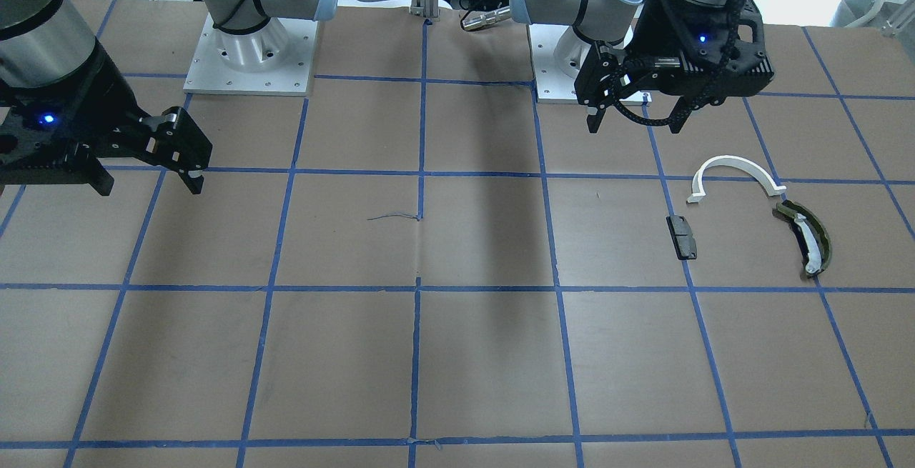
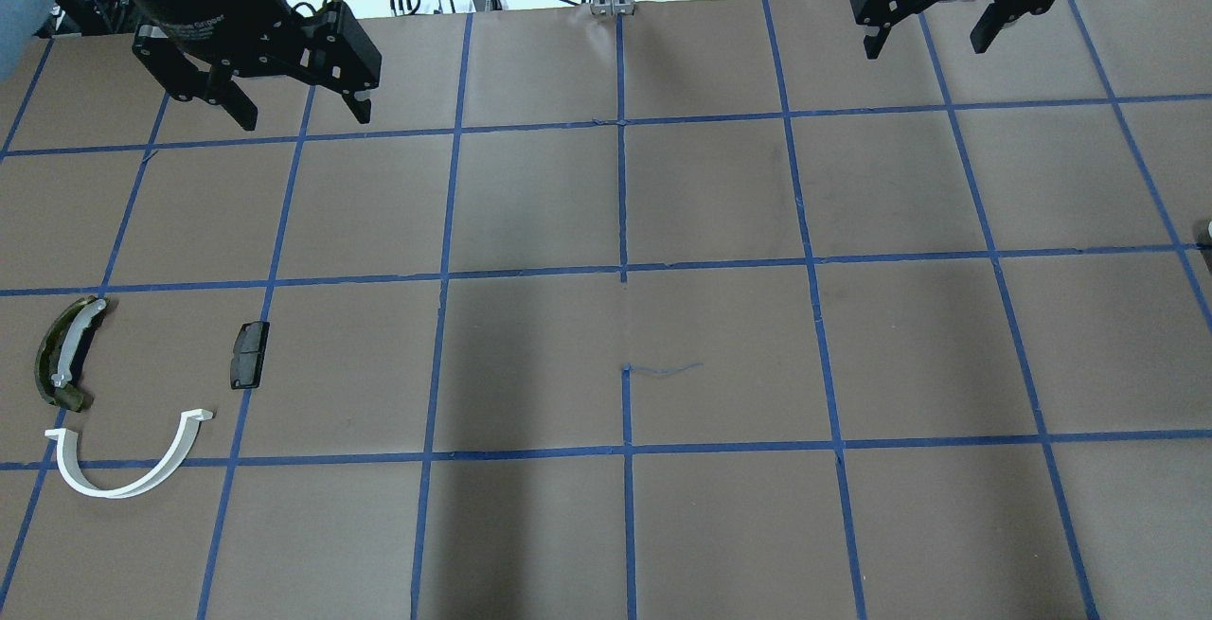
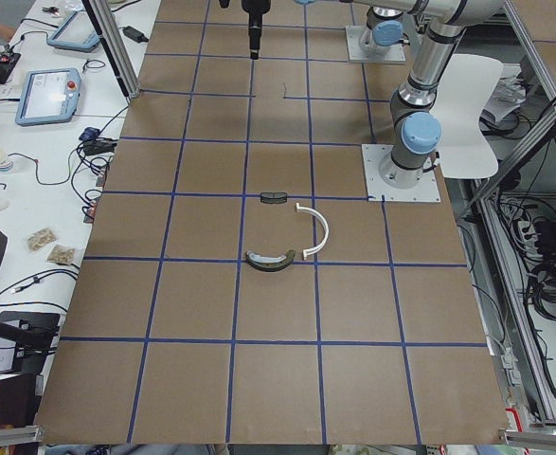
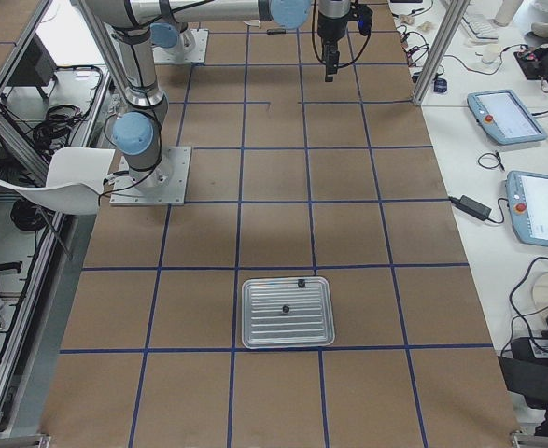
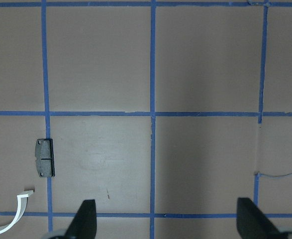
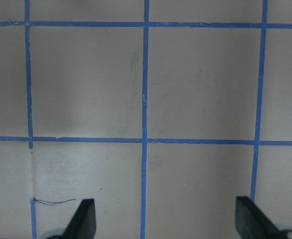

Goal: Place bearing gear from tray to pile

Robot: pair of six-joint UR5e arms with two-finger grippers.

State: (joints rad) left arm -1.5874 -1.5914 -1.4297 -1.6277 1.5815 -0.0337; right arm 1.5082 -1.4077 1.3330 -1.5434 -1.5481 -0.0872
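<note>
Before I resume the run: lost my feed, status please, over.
Left gripper and right gripper: jaws open, empty. Two small dark parts on metal tray, ungrasped. Pile near left arm: white half-ring, olive curved piece, black block. Nothing seen blocking.

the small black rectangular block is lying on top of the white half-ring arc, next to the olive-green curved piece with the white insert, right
No: the small black rectangular block lies on the table apart from the white half-ring arc, as the overhead exterior view shows. The olive-green curved piece is next to it.
</note>
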